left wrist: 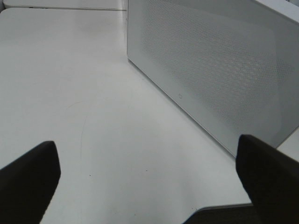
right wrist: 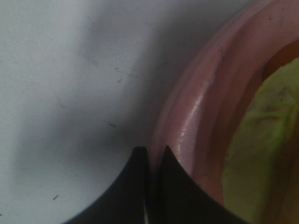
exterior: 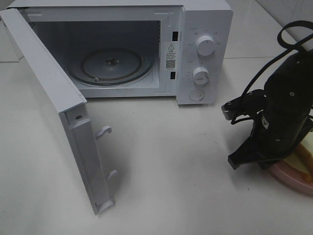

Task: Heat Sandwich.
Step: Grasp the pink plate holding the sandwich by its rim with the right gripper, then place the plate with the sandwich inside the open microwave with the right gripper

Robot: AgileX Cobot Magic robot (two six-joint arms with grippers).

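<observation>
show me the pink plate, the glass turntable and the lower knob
pink plate (right wrist: pixel 187 121), right wrist view, on its raised rim
glass turntable (exterior: pixel 122 68), exterior high view, on the glass beside the hub
lower knob (exterior: pixel 201 75), exterior high view, on its face

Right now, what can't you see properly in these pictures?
- Sandwich: exterior high view, mostly behind the right arm and cut by the edge.
- Pink plate: right wrist view, blurred, cut off.
- Right claw: tips together; pinching the plate rim or not, unclear.
- Markings round the upper dial: exterior high view, too small.
</observation>
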